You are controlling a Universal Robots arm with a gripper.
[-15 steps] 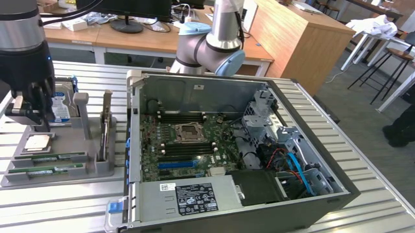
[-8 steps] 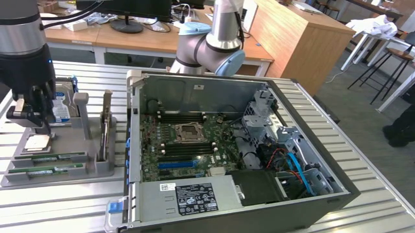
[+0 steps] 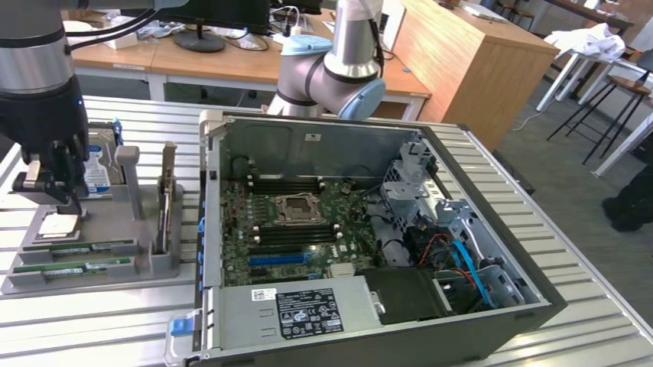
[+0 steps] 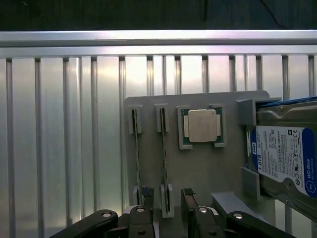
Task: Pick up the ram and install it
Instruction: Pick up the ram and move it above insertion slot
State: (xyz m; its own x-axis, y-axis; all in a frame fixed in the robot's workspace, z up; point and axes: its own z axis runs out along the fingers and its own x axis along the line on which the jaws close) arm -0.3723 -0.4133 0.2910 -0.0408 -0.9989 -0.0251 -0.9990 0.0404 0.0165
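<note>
Slatted table [image 4: 49, 124]; gripper [image 4: 166, 201], jaws apart, over ram [image 4: 164, 148].

Two of a kind, seated in a flat grey holder tray [image 3: 21, 284] [image 4: 208, 168] at the exterior view's left, parallel and just beside each other without touching. Nearer the tray's middle, the inner ram stick [image 3: 76, 248] [image 4: 164, 153]: a long, narrow, thin green circuit board with a pale label, standing on its long edge. Along the tray's outer side, the outer ram stick [image 3: 72, 267] [image 4: 137, 148]: same shape, colour and pose. Held at each end in slotted grey posts. Edge-on from the wrist view, mere thin dark lines. Neither lifted.
</note>
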